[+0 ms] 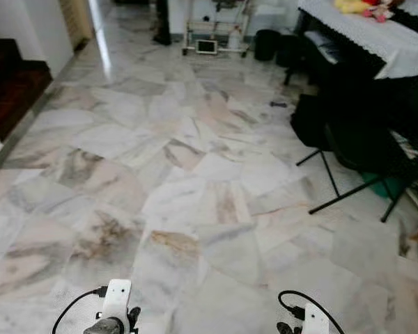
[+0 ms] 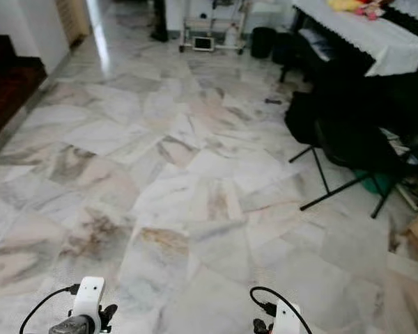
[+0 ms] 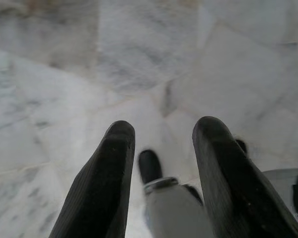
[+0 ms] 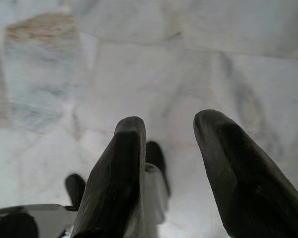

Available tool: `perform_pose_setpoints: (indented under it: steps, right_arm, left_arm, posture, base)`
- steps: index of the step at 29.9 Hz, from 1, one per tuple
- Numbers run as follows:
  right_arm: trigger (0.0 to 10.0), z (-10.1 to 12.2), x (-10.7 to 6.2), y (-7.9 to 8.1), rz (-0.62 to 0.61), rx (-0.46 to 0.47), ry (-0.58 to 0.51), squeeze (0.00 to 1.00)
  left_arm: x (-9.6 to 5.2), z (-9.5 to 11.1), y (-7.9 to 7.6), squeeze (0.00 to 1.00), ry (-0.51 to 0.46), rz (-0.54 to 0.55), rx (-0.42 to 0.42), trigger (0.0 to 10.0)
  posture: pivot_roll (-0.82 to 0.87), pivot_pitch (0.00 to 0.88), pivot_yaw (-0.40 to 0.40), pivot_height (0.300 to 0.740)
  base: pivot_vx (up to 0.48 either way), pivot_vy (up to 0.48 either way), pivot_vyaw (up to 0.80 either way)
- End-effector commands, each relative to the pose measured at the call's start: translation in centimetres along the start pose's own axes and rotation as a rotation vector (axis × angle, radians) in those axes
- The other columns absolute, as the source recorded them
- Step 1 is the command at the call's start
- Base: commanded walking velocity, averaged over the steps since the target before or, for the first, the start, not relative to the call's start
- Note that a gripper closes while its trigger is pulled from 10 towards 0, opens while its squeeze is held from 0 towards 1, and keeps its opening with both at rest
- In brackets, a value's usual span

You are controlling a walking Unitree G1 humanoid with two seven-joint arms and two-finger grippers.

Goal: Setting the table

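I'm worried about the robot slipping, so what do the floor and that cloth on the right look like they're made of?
The floor looks like polished marble slabs: irregular veined pieces in white, grey and tan, with a glossy glare streak. The cloth looks like white woven fabric with a lace-like scalloped hem, though the weave is too small to tell.

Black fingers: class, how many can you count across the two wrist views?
4. Two fingers of the left gripper and two fingers of the right gripper, each pair spread apart over the marble floor.
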State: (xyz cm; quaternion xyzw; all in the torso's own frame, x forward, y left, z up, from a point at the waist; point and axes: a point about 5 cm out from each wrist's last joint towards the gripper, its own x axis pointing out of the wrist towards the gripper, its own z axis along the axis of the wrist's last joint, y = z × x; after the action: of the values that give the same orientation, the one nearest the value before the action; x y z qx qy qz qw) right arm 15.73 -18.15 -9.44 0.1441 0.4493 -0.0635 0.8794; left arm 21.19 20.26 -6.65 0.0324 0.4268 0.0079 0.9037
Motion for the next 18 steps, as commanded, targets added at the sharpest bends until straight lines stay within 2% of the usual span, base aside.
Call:
perform_pose_setpoints:
  steps: [1, 9, 14, 18]
  right_arm:
    - [10.0, 0.2, 0.0, -0.3, 0.0, -0.029, 0.013, 0.0]
    - [10.0, 2.1, 0.3, -1.0, -0.014, -0.045, -0.011, 0.0]
    - [10.0, 1.5, 0.1, -1.3, -0.024, -0.041, 0.014, 0.0]
    - [10.0, 1.0, 0.0, -1.5, -0.027, -0.039, 0.027, 0.0]
  left_arm:
    - [0.1, 0.4, -0.3, 0.0, -0.022, 0.003, -0.018, 10.0]
    - [0.1, 0.5, -0.4, 0.0, -0.014, 0.011, -0.004, 10.0]
    - [0.1, 0.3, -0.5, 0.0, -0.006, 0.018, 0.013, 10.0]
    - [0.2, 0.5, -0.6, 0.0, -0.009, 0.02, 0.031, 10.0]
  posture:
    - [0.2, 0.0, -0.172, 0.74]
    - [0.24, 0.0, -0.227, 0.74]
    - [0.34, 0.0, -0.323, 0.74]
    - [0.37, 0.0, -0.35, 0.74]
  base:
    - [0.0, 0.0, -0.8]
    - [0.0, 0.0, -0.79]
    - [0.0, 0.0, -0.77]
    - [0.0, 0.0, -0.77]
